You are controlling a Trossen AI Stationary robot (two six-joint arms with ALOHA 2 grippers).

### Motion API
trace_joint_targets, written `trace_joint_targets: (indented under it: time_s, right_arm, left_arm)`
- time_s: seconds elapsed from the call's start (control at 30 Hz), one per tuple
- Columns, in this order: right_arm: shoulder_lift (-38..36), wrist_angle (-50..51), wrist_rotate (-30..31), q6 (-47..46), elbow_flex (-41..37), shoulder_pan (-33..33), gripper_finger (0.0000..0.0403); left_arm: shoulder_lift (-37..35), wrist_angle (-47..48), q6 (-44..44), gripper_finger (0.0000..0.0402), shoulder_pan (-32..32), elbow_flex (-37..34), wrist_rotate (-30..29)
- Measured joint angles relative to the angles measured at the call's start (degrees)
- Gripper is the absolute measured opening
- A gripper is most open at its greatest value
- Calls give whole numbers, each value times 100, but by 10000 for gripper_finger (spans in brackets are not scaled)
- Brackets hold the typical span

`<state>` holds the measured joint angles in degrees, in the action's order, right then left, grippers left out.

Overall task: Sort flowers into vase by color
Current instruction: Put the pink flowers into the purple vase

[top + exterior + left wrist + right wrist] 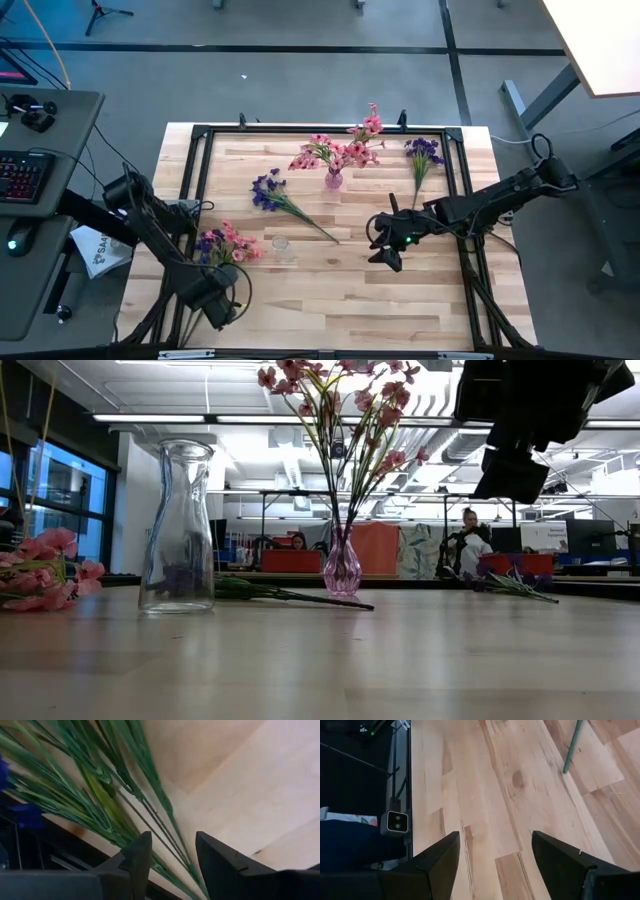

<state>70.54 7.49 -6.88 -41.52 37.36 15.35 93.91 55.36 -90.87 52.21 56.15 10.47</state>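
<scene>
A loose bunch of pink and purple flowers (225, 245) lies near the table's left edge. My left gripper (228, 290) is open at its stem end, and the green stems (150, 815) run between its fingers. The small pink vase (333, 179) holds pink sprays (345, 148). An empty clear glass vase (281, 243) stands near the table's middle. One purple spray (268, 190) lies flat left of centre, another (422, 150) toward the far right. My right gripper (385, 248) hangs open above bare wood, right of centre. My left gripper (172, 837) is open, with the thin lower stems (165, 832) of the bunch passing between its two fingers. The fingers come at them from above, pointing nearly straight down. I cannot tell whether either finger touches a stem. The stems lie on the table.
A black frame (200, 135) runs round the tabletop. A small camera (398, 821) sits at the near edge in the right wrist view. Bare wood (330, 300) spreads across the near half. A keyboard and mouse sit on a desk (40, 160) to the left.
</scene>
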Motion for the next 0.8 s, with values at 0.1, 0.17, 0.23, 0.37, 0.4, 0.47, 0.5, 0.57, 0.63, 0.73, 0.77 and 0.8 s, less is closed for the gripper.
trace_joint_targets:
  time_s: [0.1, 0.17, 0.23, 0.37, 0.4, 0.47, 0.5, 0.57, 0.63, 0.73, 0.77, 0.8]
  right_arm:
    - [0, 0, 1, 0, 0, 0, 243]
    - [0, 0, 8, 0, -2, 0, 243]
    - [0, 0, 53, 0, 0, 0, 243]
    - [0, 0, 101, 0, 0, 0, 243]
    - [0, 0, 125, 0, 0, 0, 243]
    - [0, 0, 230, 4, 0, 0, 243]
    - [0, 0, 245, 20, 0, 0, 243]
    - [0, 0, 257, 55, 0, 0, 243]
    - [0, 0, 261, 55, 0, 0, 243]
    - [0, 0, 261, 44, 0, 0, 243]
    - [0, 0, 261, 32, 0, 0, 243]
    - [0, 0, 261, 9, 0, 0, 243]
  left_arm:
    - [-2, 59, -119, 153, -40, -20, 8]
    - [-2, 97, -331, 154, -46, -20, 1]
    - [-2, 80, -562, 154, -11, -20, 7]
    - [-2, 46, -1015, 155, 186, -20, -71]
    - [-2, 42, -1062, 155, 222, -20, -84]
    - [-6, 1, -1170, 155, 270, -54, -110]
    - [-7, -84, -1238, 155, 273, -111, -100]
    - [-7, -408, -1294, 155, 273, -275, -31]
    - [-7, -782, -1302, 155, 273, -448, 20]
    - [-7, -941, -1430, 155, 258, -683, 27]
    - [-7, -919, -1491, 155, 257, -749, 32]
    - [-12, -951, -1520, 155, 255, -790, 57]
